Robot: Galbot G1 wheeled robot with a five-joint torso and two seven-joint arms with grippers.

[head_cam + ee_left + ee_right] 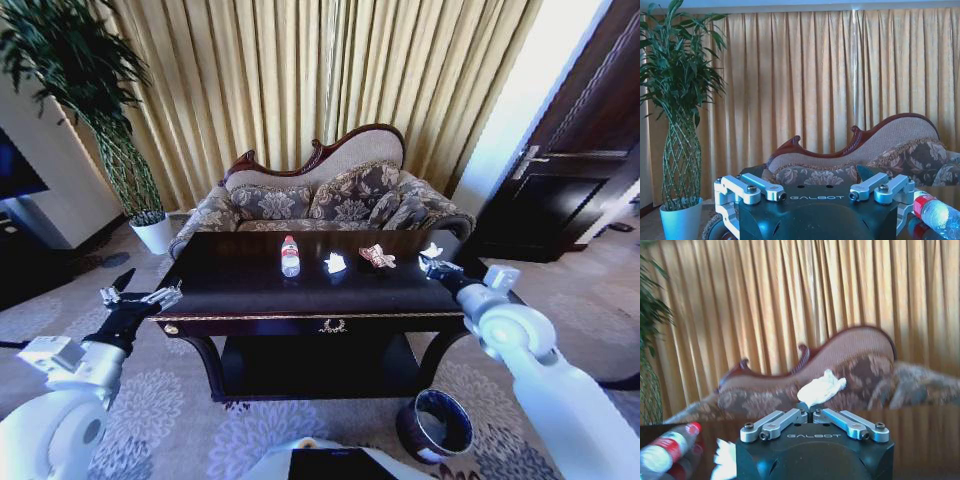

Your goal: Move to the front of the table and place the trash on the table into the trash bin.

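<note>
On the dark table [230,285] lie a clear bottle [290,256] with a red cap, a crumpled white paper [335,263] and a reddish-brown wrapper [377,257]. My right gripper [433,263] is over the table's right end, shut on a second crumpled white paper [431,249]. In the right wrist view that paper [821,388] sticks up from the shut gripper [806,413], with the bottle [667,452] off to one side. My left gripper [140,297] hangs open just off the table's left end. The left wrist view has the gripper [816,193] open and the bottle [937,215]. The trash bin [435,425] stands on the carpet below the right arm.
A patterned sofa [320,200] stands right behind the table, with gold curtains behind it. A plant in a white pot [152,232] is at the back left. A dark door [570,190] is at the right. Carpet lies open in front of the table.
</note>
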